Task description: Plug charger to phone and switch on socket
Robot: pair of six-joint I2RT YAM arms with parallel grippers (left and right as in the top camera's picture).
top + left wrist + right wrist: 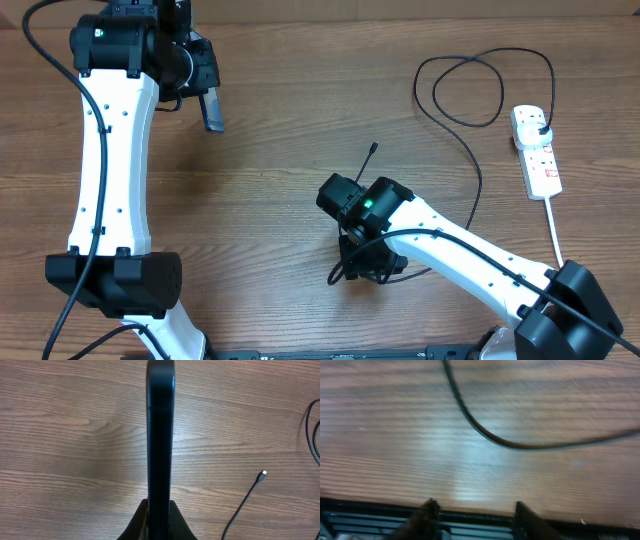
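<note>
My left gripper (208, 98) is shut on the phone (213, 112) and holds it edge-on above the table at the far left. In the left wrist view the phone (160, 435) is a dark upright slab between the fingers (159, 521); its screen does not show. The charger cable (478, 185) runs from a white plug in the socket (538, 152) through loops to its small tip (374, 147), which also shows in the left wrist view (263, 475). My right gripper (474, 510) is open and empty, low over the table with the cable (470, 422) ahead of it.
The socket's thick white cord (553, 225) runs toward the front right. The table's front edge (470, 516) lies nearer me than my right fingers. The right arm (450, 250) crosses the middle front and covers part of the cable.
</note>
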